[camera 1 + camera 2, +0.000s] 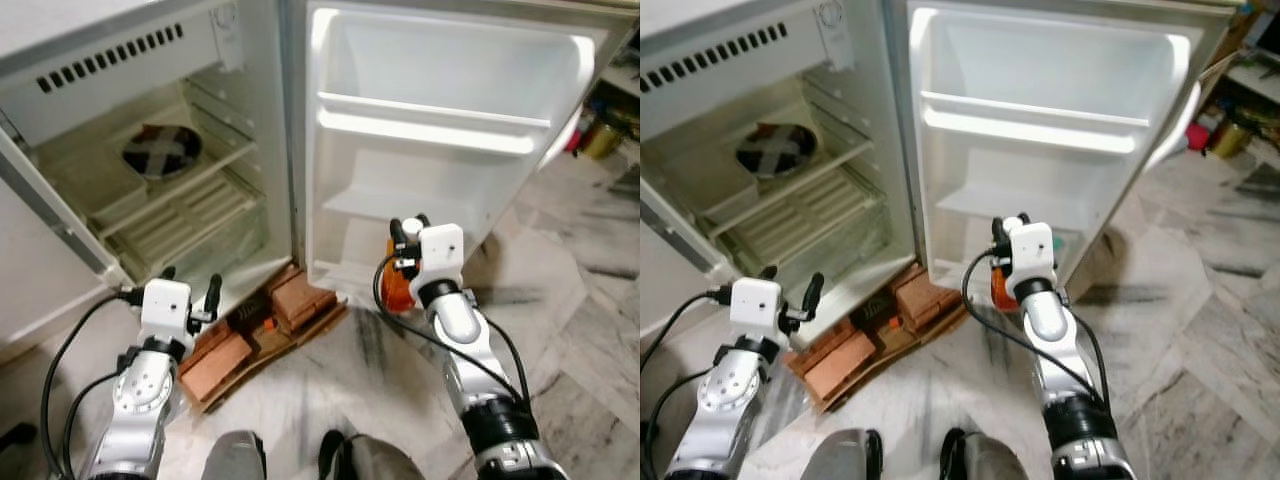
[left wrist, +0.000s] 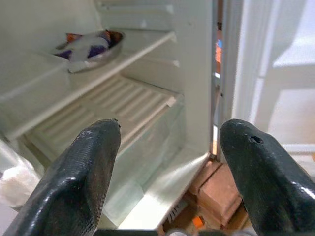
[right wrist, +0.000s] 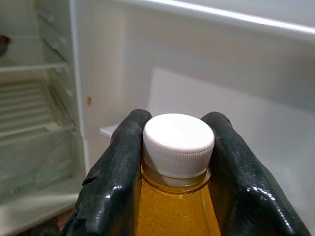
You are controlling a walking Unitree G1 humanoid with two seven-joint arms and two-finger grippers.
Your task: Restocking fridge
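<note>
Currently the step in hand appears to be the placing of a bottle. The right gripper (image 3: 174, 162) is clamped on the neck of an orange drink bottle (image 3: 174, 209), one black finger on each side just under its white cap (image 3: 178, 142). The bottle hangs in front of the lower part of the open fridge door (image 1: 440, 90), close to the door's bottom shelf (image 1: 385, 205).

The next move likely calls for carrying the bottle forward over the shelf lip, lowering it until it stands upright on the shelf floor, then parting the fingers. Clearance under the rail (image 1: 430, 125) above should be checked first.

The left gripper (image 1: 190, 292) is spread wide and holds nothing; it faces the fridge cabinet (image 1: 150, 60), near the lowest compartment. Inside the cabinet, a round dish (image 1: 161, 151) sits on an upper shelf; the slatted shelf (image 2: 118, 103) beneath it is bare.

The fridge stands on bricks (image 1: 300, 300) laid over cardboard. The floor (image 1: 580, 330) is veined marble. Assorted items (image 1: 590, 135) lie beyond the door, too small to identify.
</note>
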